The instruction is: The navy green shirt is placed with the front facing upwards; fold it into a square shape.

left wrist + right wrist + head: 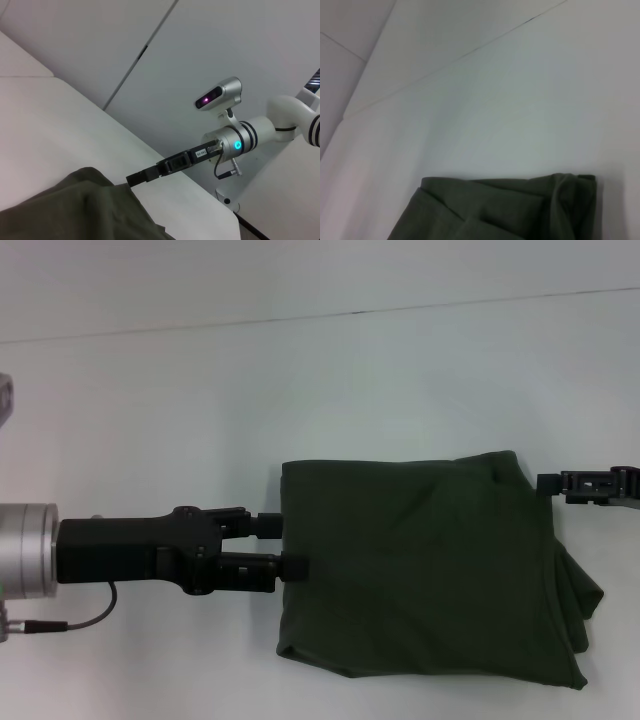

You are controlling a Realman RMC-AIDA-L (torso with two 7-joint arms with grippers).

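The navy green shirt lies folded into a rough square right of the table's middle, plain green side up. Loose folds bunch along its right edge. My left gripper is at the shirt's left edge, open. One of its fingertips overlaps the cloth and the other rests against the hem. My right gripper reaches in from the right and touches the shirt's far right corner. In the left wrist view the right gripper shows as one slim bar, shut, its tip meeting the cloth. Whether it pinches cloth is not visible.
The white table runs wide beyond and left of the shirt, with its far edge along the wall. The right arm's silver wrist and camera hang at the table's right side.
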